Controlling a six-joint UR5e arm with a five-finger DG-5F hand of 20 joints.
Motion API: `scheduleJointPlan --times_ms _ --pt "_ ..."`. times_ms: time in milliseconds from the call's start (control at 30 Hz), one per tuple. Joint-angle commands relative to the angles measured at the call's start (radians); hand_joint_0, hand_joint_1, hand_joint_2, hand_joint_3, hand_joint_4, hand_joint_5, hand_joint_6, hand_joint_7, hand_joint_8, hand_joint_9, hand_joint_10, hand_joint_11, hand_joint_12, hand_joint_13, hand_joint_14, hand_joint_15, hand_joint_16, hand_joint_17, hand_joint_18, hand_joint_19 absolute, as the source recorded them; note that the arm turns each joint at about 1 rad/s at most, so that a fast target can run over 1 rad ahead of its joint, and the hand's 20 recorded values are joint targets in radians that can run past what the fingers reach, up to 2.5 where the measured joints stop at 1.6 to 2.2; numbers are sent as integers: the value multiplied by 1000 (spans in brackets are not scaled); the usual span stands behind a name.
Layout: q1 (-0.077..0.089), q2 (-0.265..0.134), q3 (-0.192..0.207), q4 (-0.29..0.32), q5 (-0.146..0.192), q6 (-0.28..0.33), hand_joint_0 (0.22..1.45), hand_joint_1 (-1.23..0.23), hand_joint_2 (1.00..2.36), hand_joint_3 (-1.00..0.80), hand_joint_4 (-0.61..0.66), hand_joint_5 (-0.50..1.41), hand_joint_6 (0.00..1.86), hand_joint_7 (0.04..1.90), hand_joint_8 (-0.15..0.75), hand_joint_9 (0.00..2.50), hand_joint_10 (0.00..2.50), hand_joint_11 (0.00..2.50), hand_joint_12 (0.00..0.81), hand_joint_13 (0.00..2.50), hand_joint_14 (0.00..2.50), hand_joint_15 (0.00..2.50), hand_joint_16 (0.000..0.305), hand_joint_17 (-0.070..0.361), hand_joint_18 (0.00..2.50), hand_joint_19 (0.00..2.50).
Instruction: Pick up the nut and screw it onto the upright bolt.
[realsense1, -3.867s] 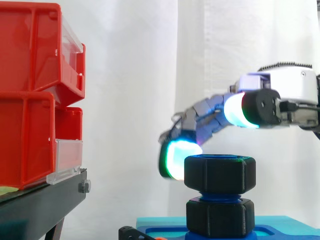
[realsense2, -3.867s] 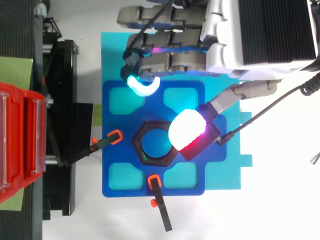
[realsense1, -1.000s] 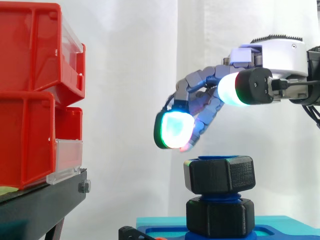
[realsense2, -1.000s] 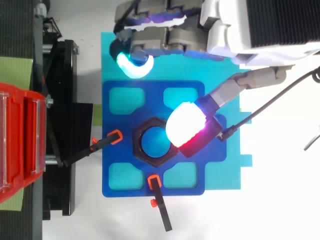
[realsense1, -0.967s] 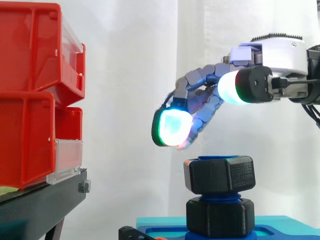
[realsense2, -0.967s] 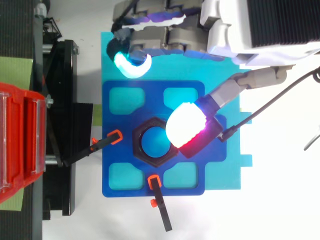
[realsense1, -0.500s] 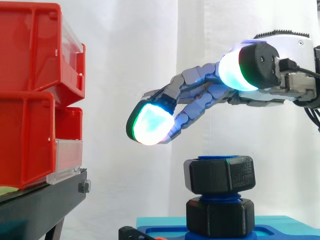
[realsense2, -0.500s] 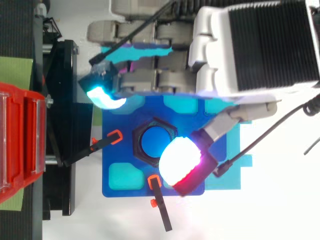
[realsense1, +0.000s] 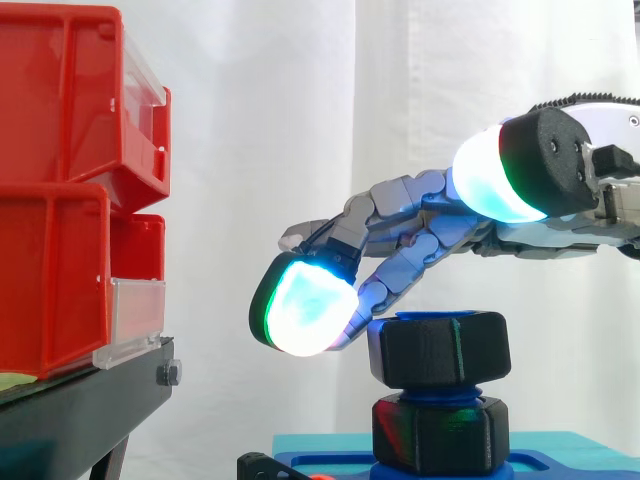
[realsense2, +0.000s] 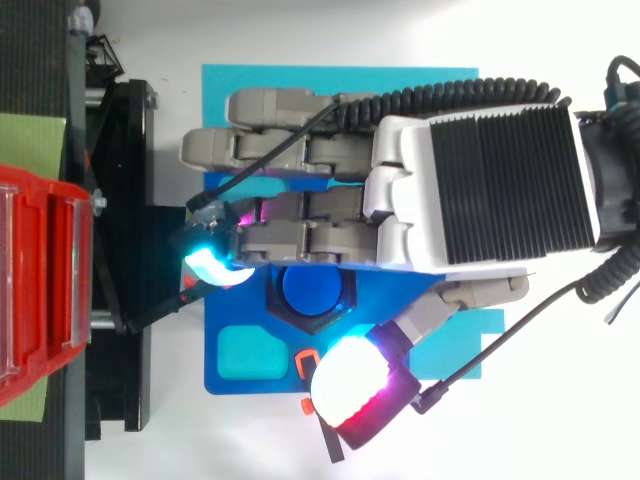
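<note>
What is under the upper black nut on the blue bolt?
Below the nut a thin band of the blue bolt shows, then a second black hexagonal piece on the blue plate. The bolt's thread inside both is covered.

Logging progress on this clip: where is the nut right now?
Side view, lower centre-right: the nut sits on the upright blue bolt, above a black hex base, just under the open hand.

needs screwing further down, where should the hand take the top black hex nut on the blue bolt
Grip the upper black hex nut by two opposite flat side faces, coming from above: it sits level atop the upright blue bolt, sides free, and the open hand hangs over it.
</note>
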Motion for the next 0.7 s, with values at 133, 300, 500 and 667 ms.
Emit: scheduleJointPlan --times_ms 133,300,500,667 --pt "3 0 -2 -4 1 1 489 -16 1000 -500 198 -76 504 1119 226 451 0 0 317 85 0 0 45 101 0 0" --pt "3 0 -2 -7 -3 1 494 -38 1000 -500 178 -72 504 1193 233 474 0 0 314 110 0 0 44 99 0 0" --pt "-7 0 -2 -8 -5 1 496 -58 1000 -500 170 -64 504 1275 239 494 0 0 309 141 0 0 40 91 0 0" --pt "-17 0 -2 -8 -8 1 500 -78 1000 -500 153 -52 503 1391 242 534 0 0 305 171 0 0 38 86 0 0"
